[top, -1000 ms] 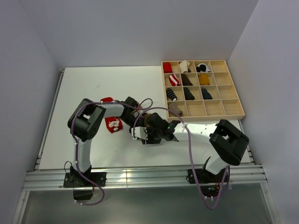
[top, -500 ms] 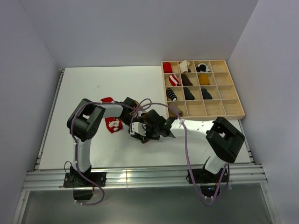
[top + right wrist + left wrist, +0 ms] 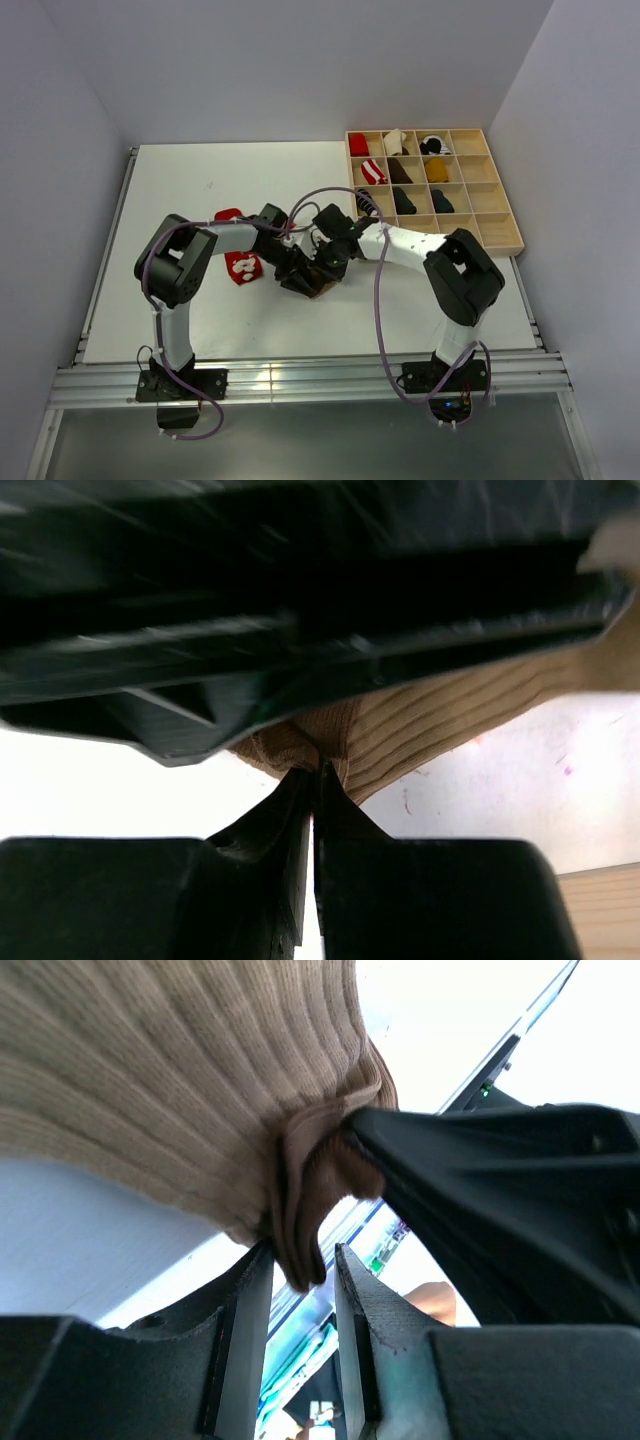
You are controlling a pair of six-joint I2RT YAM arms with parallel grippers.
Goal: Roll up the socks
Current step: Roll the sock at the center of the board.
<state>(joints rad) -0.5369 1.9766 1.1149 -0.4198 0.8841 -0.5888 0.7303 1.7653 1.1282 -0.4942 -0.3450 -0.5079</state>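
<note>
To the left of our left gripper [image 3: 300,1280], just beside that arm, the bright red fabric sock pair with small white marks [image 3: 243,267] lies on the white table [image 3: 180,190], and neither hand touches it. At the left gripper itself, the fingers [image 3: 245,1330] stand apart with daylight between them. A darker fold of the tan-brown ribbed fabric sock pair [image 3: 180,1070] hangs down into that gap, unsqueezed, so we read this hand as open and holding nothing. The bulk of the tan pair sits directly above and in front of these fingers, bunched between our two hands near the middle of the table. Just to the right, our right gripper [image 3: 312,780] has its fingers pressed flat together on a thin pinch of the same brown cuff fabric, with the ribbed body spreading away beyond its tips. Further right of that hand, well apart, stands the pale wooden compartment tray [image 3: 480,248] with finished bundles in some cells. We judge the tan pair to be mid-roll, with the right hand pinning the cuff. The next move likely calls for the left fingers to close on the hanging fold, or tuck it over the bundle, while the right hand keeps its pinch so the roll does not spring loose. The red pair is yet to be rolled.
</note>
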